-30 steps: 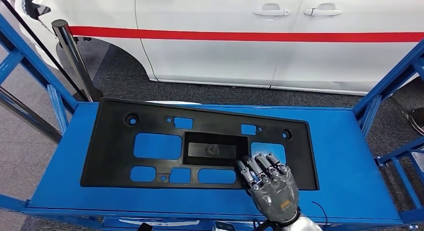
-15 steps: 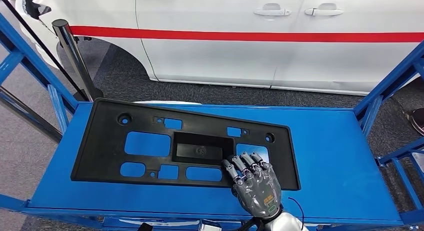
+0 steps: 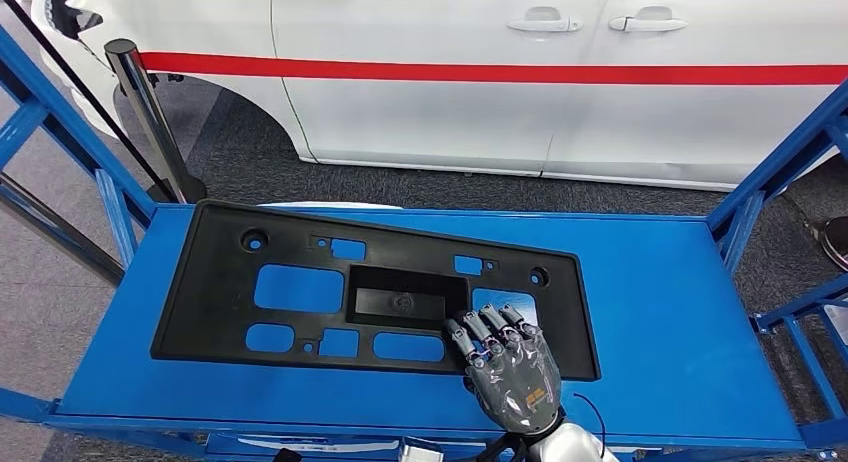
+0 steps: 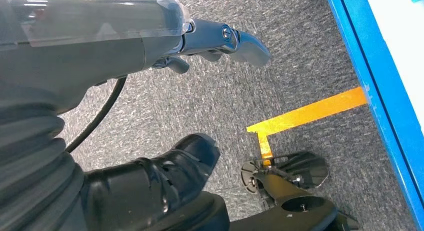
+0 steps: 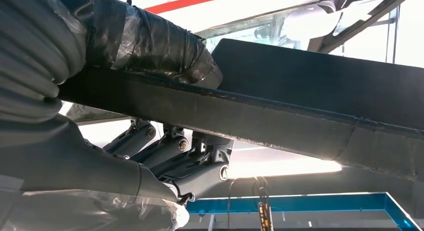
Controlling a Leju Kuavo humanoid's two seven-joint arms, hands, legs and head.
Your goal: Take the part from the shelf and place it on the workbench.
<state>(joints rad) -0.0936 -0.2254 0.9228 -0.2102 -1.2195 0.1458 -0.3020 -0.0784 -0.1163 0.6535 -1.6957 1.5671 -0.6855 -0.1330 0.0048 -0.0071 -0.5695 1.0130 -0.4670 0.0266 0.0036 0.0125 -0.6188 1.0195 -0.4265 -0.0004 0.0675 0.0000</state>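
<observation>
While my right hand (image 3: 512, 370) is gripping the near edge of the part (image 3: 300, 252), the part is being held up, tilted, over the blue bench (image 3: 670, 312), spread across its left and middle. My fingers (image 3: 487, 334) are curling over the top of the edge just right of the part's centre, and in the right wrist view my thumb (image 5: 150, 46) is pressing on one face of that edge while the darker fingers are bearing on the other, so the edge is clamped between them.

The part is looking like a long, flat, black plastic panel with a raised rim. It is showing a closed rectangular recess in the middle, several rounded rectangular cut-outs through which the blue is showing, and small round holes near its far corners.

My left hand (image 4: 220, 41) is hanging over grey carpet, holding nothing, with its fingers loosely extended.

Beyond the far side of the bench a white car (image 3: 520, 72) with a red stripe is standing. At far left a dark post (image 3: 150, 112) is rising just beside the bench's corner. Blue frame rails (image 3: 770, 172) are flanking the bench on both sides. A thin black cable (image 3: 590, 407) is trailing on the bench just right of my wrist.
</observation>
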